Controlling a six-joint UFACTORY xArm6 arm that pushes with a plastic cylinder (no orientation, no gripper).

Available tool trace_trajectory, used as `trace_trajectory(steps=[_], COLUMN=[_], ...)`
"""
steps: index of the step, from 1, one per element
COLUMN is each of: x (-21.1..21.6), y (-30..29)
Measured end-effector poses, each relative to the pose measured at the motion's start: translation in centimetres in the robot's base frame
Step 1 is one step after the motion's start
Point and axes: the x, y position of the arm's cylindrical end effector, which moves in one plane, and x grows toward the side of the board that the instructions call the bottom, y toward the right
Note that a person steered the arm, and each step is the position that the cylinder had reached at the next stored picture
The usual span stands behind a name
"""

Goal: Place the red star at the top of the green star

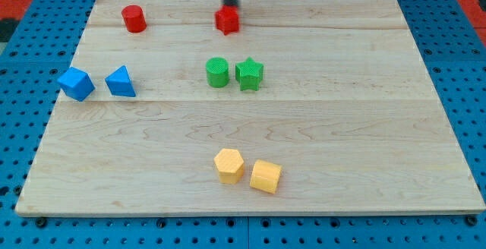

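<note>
The red star (226,20) lies near the view's top, above and a little left of the green star (249,74). The green star sits mid-board, close to the green cylinder (217,72) on its left. My tip (229,6) stands right at the red star's top edge, touching it or nearly so. A red cylinder (134,18) stands alone at the top left.
A blue cube (76,83) and a blue triangular block (120,81) lie apart at the view's left. A yellow hexagonal block (228,165) and a yellow cylinder on its side sit near the bottom. The wooden board (364,127) rests on a blue pegboard.
</note>
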Motion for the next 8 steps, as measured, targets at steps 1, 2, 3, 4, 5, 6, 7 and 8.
trace_trajectory(steps=[1,2,3,4,5,6,7,8], x=[1.5,-3.7,-2.5,3.2,1.6,-2.0,6.4,4.9], y=[0.8,-1.9,-5.4,-1.3,-2.3,-8.9,-8.7,-2.6])
